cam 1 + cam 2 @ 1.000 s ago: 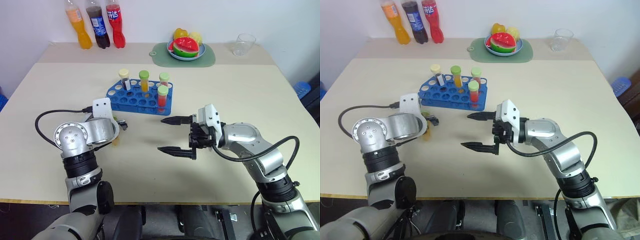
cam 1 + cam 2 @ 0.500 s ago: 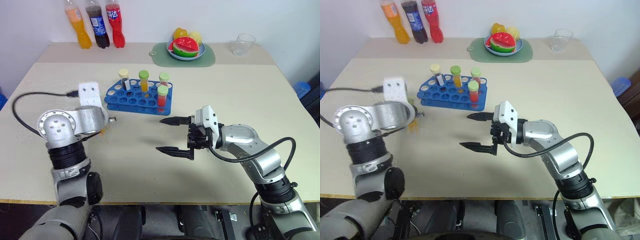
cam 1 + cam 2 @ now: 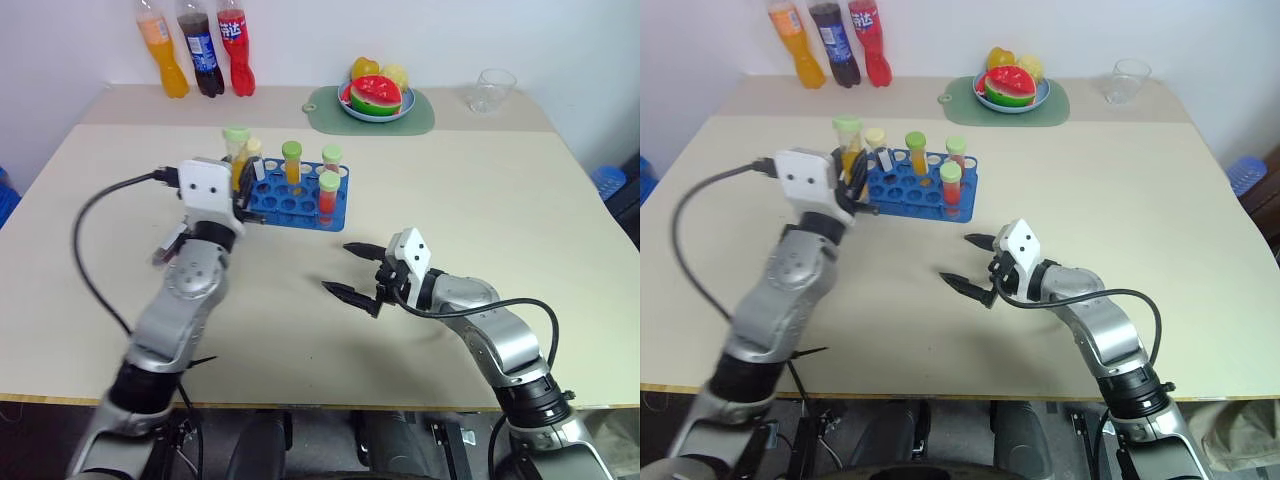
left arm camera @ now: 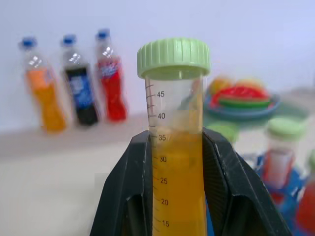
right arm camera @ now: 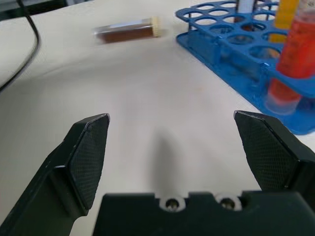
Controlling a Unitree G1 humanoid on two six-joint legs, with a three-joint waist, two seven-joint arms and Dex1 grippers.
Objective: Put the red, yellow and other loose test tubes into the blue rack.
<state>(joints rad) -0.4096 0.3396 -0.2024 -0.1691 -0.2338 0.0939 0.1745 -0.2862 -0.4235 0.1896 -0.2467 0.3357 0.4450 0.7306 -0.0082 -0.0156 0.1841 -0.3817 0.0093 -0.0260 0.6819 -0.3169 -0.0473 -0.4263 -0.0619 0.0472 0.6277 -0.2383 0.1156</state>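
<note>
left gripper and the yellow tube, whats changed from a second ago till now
The left gripper, which was low over the table beside a yellow-orange test tube with a green cap, has shut on it and lifted it upright next to the blue plastic rack. The right gripper sank slightly, jaws open as before. The rack and its tubes stayed put.

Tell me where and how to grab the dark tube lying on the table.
Grip the dark maroon tube mid-barrel, coming from above with the jaws across its width. It lies flat on its side on the table, apart from the blue rack, so both long sides are free. The cream cap gives less length to hold.
</note>
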